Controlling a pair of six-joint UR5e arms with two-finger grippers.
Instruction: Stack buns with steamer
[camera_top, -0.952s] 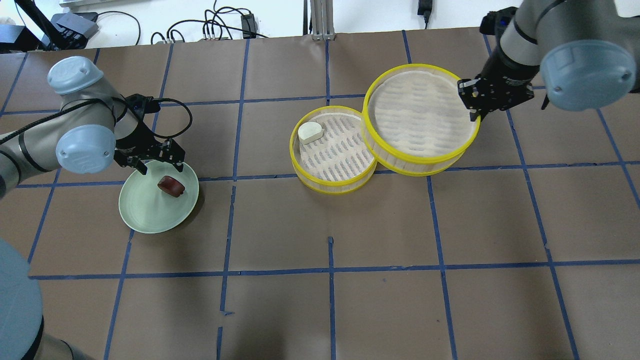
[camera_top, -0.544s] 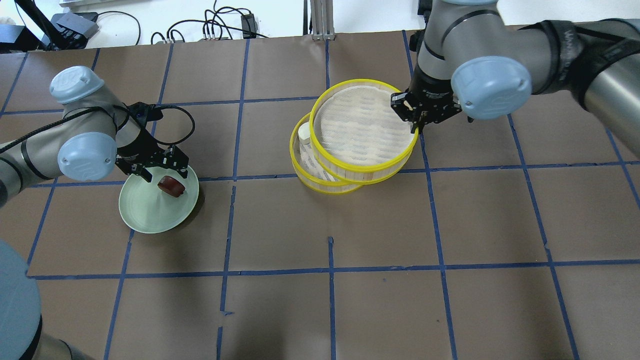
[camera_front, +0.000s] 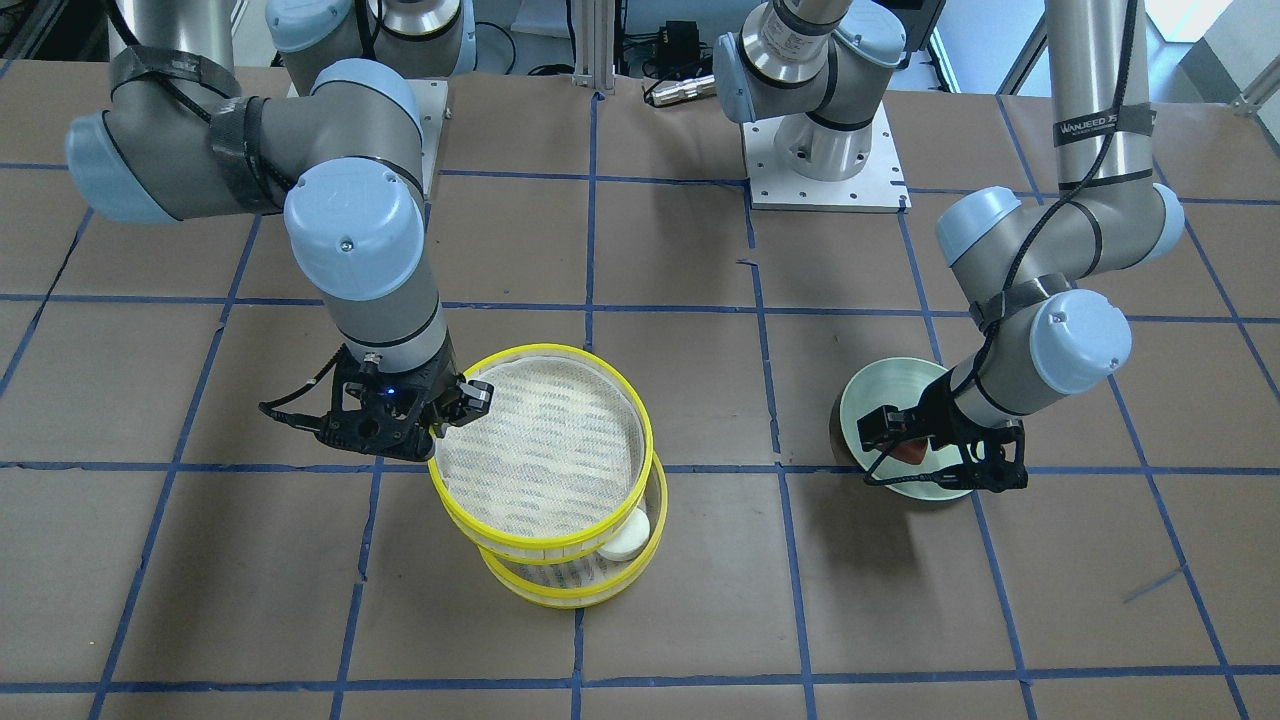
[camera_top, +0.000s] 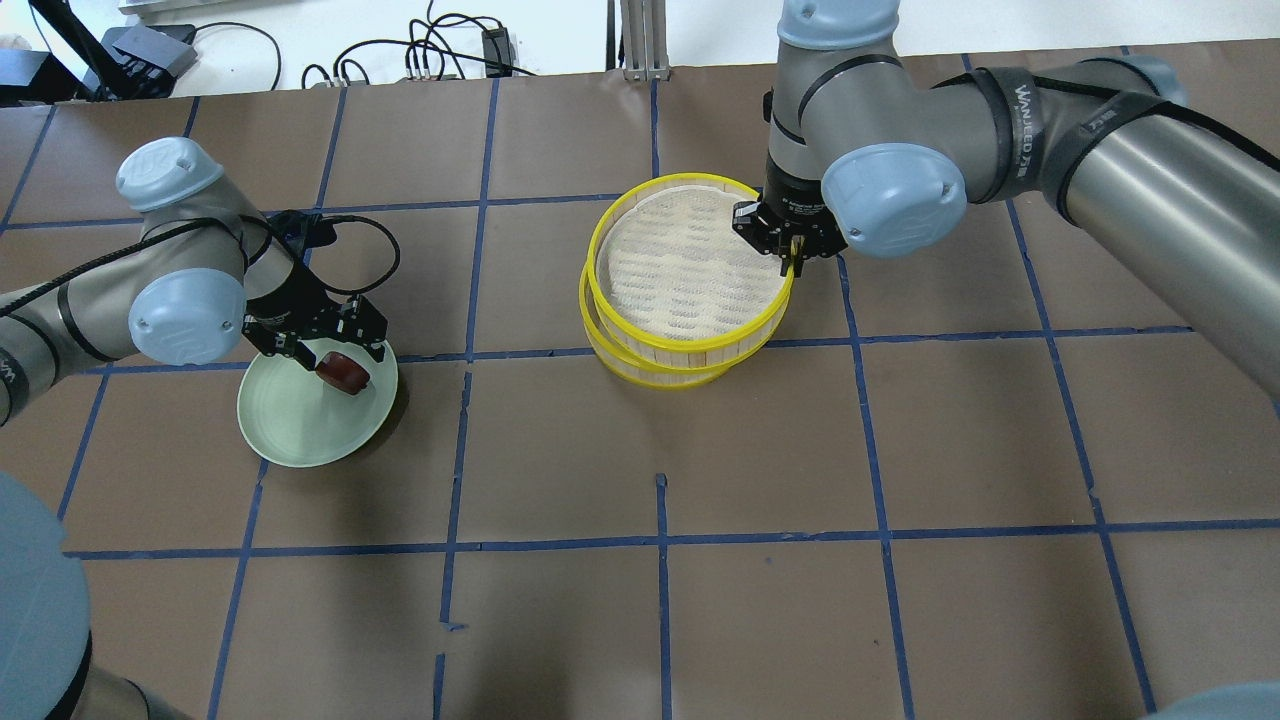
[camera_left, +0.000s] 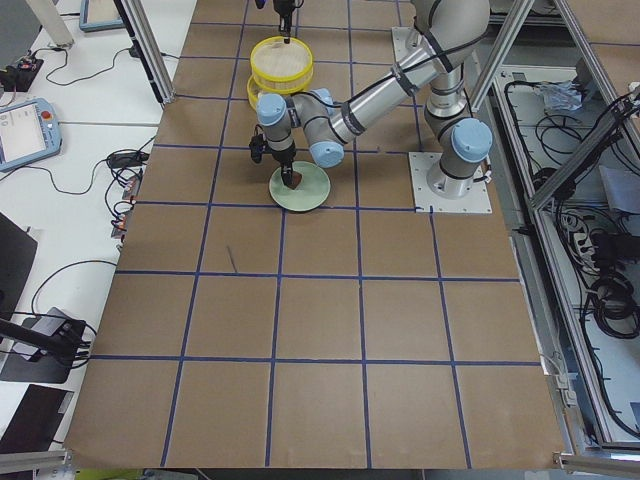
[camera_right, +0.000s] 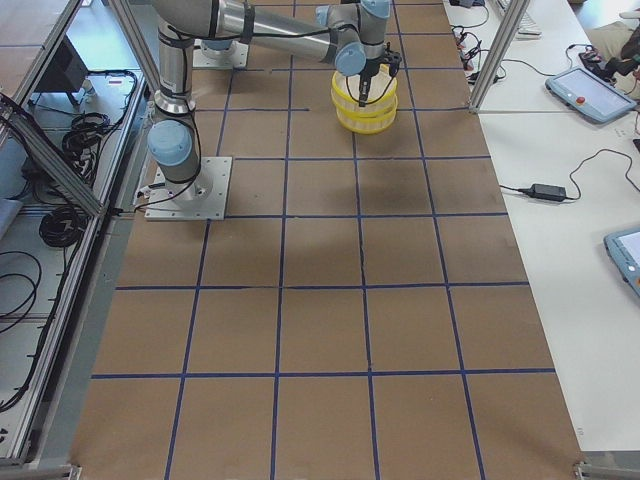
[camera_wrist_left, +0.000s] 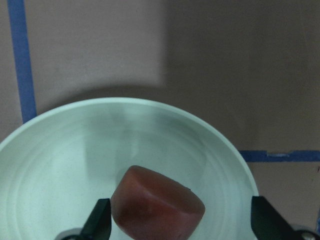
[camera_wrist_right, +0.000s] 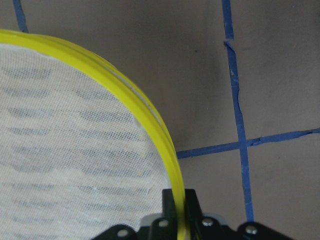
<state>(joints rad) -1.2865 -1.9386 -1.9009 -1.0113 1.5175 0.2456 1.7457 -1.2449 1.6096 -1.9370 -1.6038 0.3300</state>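
Note:
My right gripper (camera_top: 795, 253) is shut on the rim of the upper steamer tier (camera_top: 688, 265) and holds it just above the lower tier (camera_top: 640, 375), slightly offset. The pinch shows in the right wrist view (camera_wrist_right: 179, 200). The white bun (camera_front: 625, 540) lies in the lower tier (camera_front: 570, 598); the upper tier hides it from overhead. The dark reddish-brown bun (camera_top: 341, 371) lies on the pale green plate (camera_top: 285, 425). My left gripper (camera_top: 333, 353) is open, low over the plate, with a finger on each side of the bun (camera_wrist_left: 157, 207).
The brown table surface is divided by blue tape lines (camera_top: 660, 545). Cables and power bricks (camera_top: 440, 55) lie past its far edge. The robot bases (camera_front: 825, 160) stand at the back of the table in the front-facing view.
My right arm has carried the upper tier leftward until it sits over the lower tier and hides the white bun. My left gripper has stayed around the brown bun.

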